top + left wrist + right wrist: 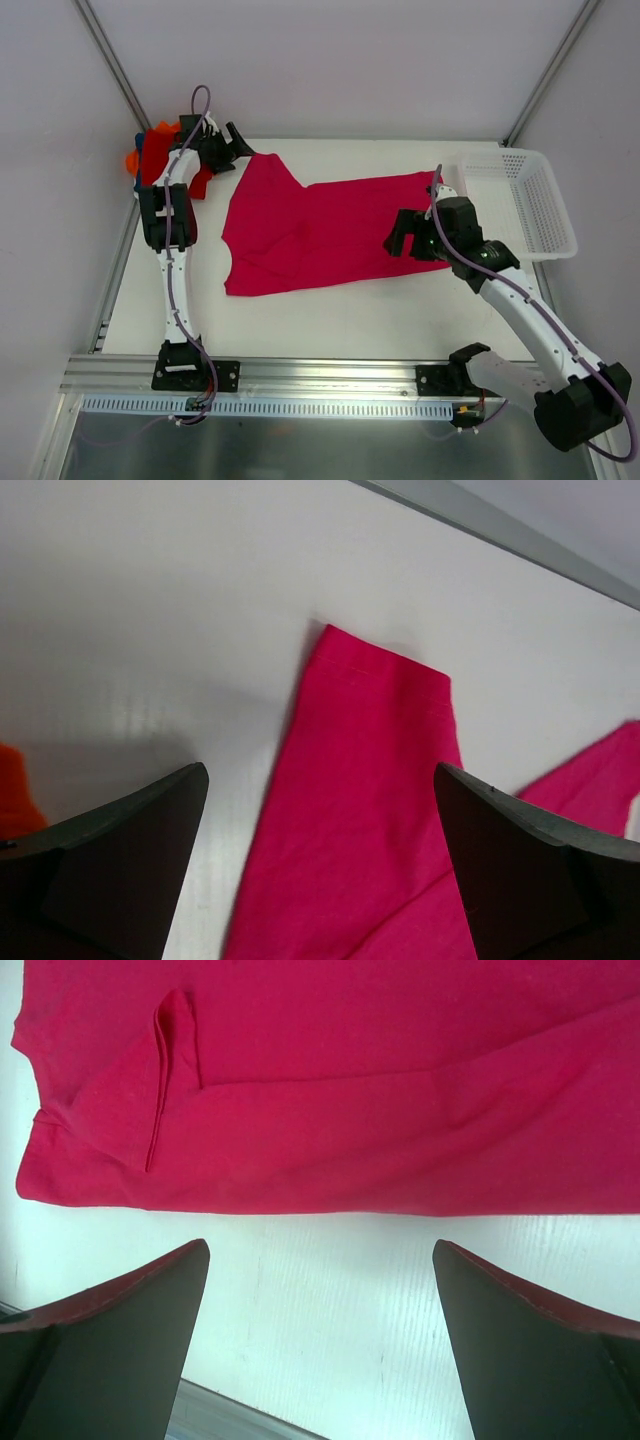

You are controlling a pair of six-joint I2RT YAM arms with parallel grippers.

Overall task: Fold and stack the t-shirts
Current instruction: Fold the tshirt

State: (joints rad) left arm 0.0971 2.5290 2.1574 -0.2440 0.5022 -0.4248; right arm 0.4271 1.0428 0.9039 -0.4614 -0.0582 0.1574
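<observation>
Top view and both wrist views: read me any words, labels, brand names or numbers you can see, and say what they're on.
No readable text in any view.
Crimson-pink cloth t-shirt, spread flat: no print or tag showing.
White perforated plastic basket: plain.
Left arm and right arm: no lettering that can be made out.

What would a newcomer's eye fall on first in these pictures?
A crimson-pink t-shirt lies spread across the middle of the white table. The left gripper and right gripper, both open, stand at its far-left sleeve and right edge. A white basket sits at the right.
</observation>
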